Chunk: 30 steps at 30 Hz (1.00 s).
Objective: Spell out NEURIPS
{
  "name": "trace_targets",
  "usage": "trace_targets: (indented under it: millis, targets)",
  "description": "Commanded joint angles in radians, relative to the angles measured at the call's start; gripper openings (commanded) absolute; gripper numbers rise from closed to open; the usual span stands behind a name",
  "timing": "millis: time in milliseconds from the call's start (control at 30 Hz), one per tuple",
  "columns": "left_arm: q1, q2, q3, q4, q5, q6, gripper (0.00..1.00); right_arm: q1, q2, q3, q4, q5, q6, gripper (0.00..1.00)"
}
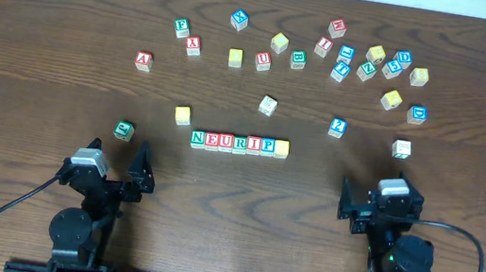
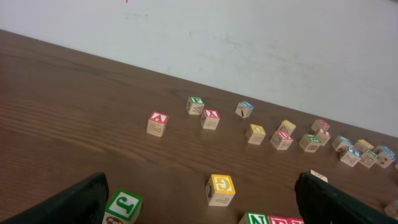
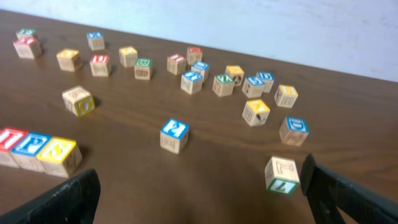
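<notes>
The dark wooden table [image 1: 41,79] carries everything. At its near edge sit the two arms. The left gripper [image 1: 111,163] and the right gripper [image 1: 381,198] both have their jaws spread wide, hold nothing, and are well apart from the word.

Between them, a little further out, the row [image 1: 239,143] of seven cubes lies straight with its sides touching. It reads N, E, U, R, I, P in green, red and blue. The end cube [image 1: 281,147] is yellow-faced, and the right wrist view shows an S on it. The word looks finished.

Loose cubes [image 1: 368,63] are scattered toward the far edge, and a green cube [image 1: 124,129] lies just ahead of the left gripper.

Each cube is probably light, stiff and unlikely to break, though its smooth faces may slip. Because neighbours block the sides within the row, the front and back faces look like the best place to grip a cube, coming from above. A nudge there could easily skew the line.
</notes>
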<state>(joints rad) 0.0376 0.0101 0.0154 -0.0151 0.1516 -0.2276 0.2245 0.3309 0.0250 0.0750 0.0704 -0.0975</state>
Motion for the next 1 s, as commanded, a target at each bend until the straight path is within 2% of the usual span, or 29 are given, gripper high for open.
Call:
trace_targets:
  millis: [0, 100, 233, 533, 967]
  targets:
    - [0.003, -0.006, -0.011, -0.043, 0.023, 0.017, 0.94, -0.023, -0.055, -0.019, -0.059, -0.040, -0.036, 0.99]
    - [0.003, -0.006, -0.011, -0.043, 0.023, 0.017, 0.94, -0.048, -0.106, -0.019, -0.159, -0.051, -0.043, 0.99]
    - [0.003, -0.006, -0.011, -0.043, 0.023, 0.017, 0.94, -0.087, -0.167, -0.019, -0.153, -0.055, -0.093, 0.99]
    - [0.003, -0.006, -0.011, -0.043, 0.023, 0.017, 0.94, -0.140, -0.322, -0.019, -0.154, -0.055, -0.095, 0.99]
    - [0.003, -0.006, -0.011, -0.043, 0.023, 0.017, 0.94, -0.141, -0.325, -0.019, -0.150, -0.055, -0.087, 0.99]
